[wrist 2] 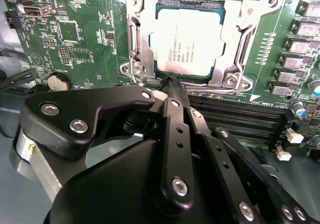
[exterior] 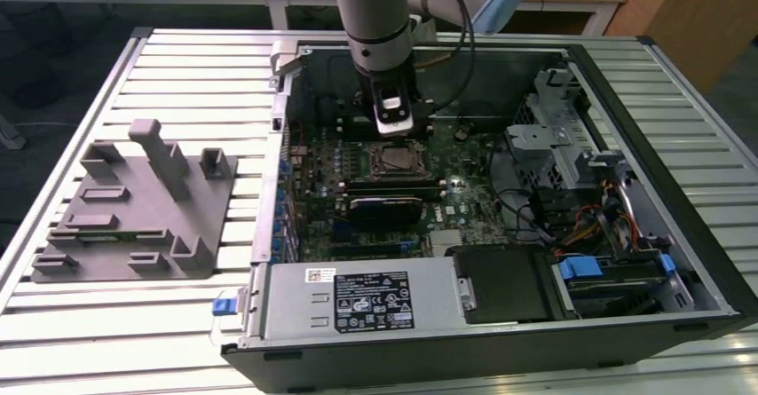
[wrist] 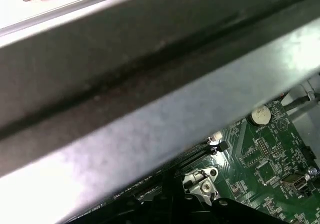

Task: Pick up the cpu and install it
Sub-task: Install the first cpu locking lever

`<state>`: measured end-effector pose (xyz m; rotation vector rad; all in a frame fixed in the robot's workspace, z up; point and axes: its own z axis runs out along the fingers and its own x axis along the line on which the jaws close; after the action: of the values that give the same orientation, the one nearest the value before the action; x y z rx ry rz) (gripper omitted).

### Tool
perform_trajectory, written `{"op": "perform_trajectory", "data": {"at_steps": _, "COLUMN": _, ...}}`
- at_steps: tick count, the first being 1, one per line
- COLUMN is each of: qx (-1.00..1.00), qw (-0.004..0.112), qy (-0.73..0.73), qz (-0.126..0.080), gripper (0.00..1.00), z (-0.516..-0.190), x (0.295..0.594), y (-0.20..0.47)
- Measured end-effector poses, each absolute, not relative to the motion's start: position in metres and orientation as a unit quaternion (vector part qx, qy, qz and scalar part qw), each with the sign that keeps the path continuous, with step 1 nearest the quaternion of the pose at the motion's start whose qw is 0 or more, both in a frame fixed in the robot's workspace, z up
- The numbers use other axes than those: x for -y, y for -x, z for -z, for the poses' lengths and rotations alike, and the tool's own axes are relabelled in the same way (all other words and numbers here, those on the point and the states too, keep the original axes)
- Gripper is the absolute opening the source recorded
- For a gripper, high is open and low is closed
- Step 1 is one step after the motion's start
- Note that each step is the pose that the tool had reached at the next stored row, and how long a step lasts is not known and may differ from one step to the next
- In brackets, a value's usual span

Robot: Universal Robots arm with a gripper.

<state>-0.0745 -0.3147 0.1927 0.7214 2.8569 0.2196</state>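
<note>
The cpu (wrist 2: pixel 189 43) lies in its socket (wrist 2: pixel 141 48), just beyond the tool (wrist 2: pixel 172 82).

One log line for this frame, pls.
cpu: lying in socket frame on motherboard | gripper: shut, holding nothing, tips by the frame's edge beside cpu | contact: cannot tell

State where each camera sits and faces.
Exterior view: off the arm, looking down into the open computer case; the arm shows.
Second wrist view: at the wrist, looking along the shut gripper at the cpu in its socket.
First wrist view: at the wrist, facing the case wall past the gripper.
Shared: both wrist views show the coin cell.
</note>
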Motion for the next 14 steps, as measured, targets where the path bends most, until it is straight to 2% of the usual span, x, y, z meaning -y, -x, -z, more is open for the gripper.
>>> {"op": "perform_trajectory", "data": {"at_steps": 14, "qx": -0.962, "qw": 0.093, "qy": -0.243, "qz": -0.076, "gripper": 0.11, "z": -0.205, "x": 0.314, "y": 0.074}}
